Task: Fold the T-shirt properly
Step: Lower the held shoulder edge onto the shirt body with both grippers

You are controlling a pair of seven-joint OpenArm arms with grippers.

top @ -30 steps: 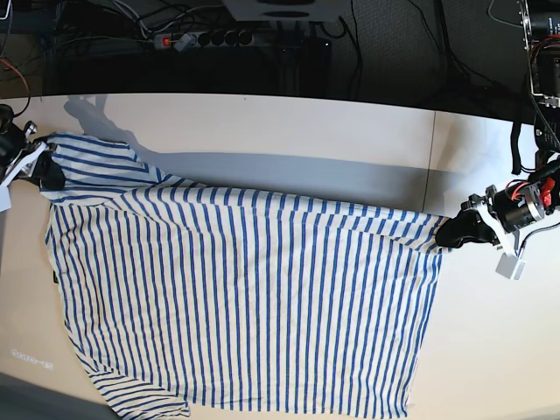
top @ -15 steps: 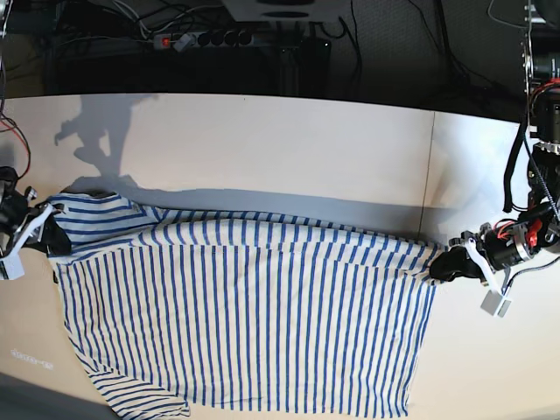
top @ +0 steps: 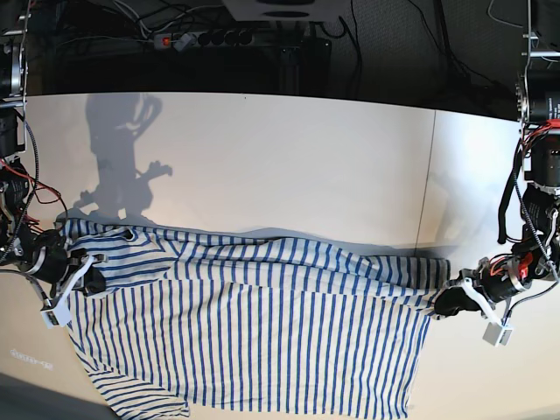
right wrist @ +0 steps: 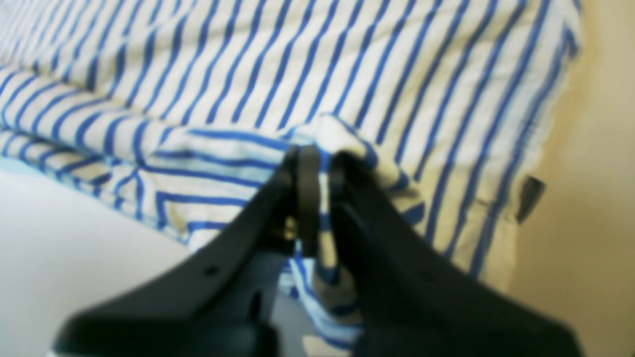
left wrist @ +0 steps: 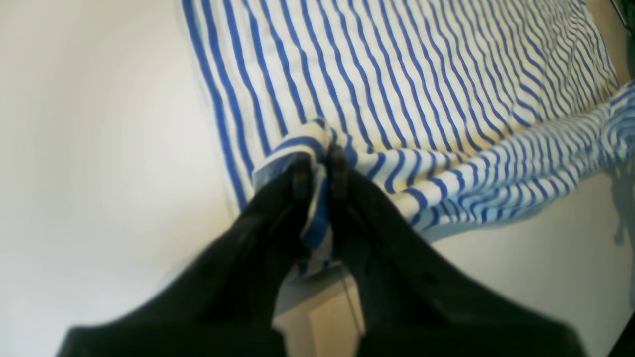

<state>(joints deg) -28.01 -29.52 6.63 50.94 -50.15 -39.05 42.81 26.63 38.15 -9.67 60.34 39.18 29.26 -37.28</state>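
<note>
The T-shirt (top: 254, 337), white with thin blue stripes, lies spread on the pale table (top: 280, 157), its far edge doubled toward the near side. My left gripper (top: 444, 303), at the base view's right, is shut on the shirt's right corner; the left wrist view shows its black fingers (left wrist: 297, 178) pinching a bunched fold of the T-shirt (left wrist: 397, 89). My right gripper (top: 87, 282), at the base view's left, is shut on the shirt's left corner; the right wrist view shows its fingertips (right wrist: 307, 173) clamping striped T-shirt cloth (right wrist: 317, 74). A small dark label (right wrist: 529, 197) shows at the hem.
A power strip (top: 206, 38) and cables lie on the dark floor behind the table's far edge. A seam (top: 429, 184) runs across the table at the right. The shirt's near hem reaches the bottom of the base view.
Both grippers have pulled the shirt's far edge toward the near side, over the body. The strip of bare table behind the shirt has grown wider.
</note>
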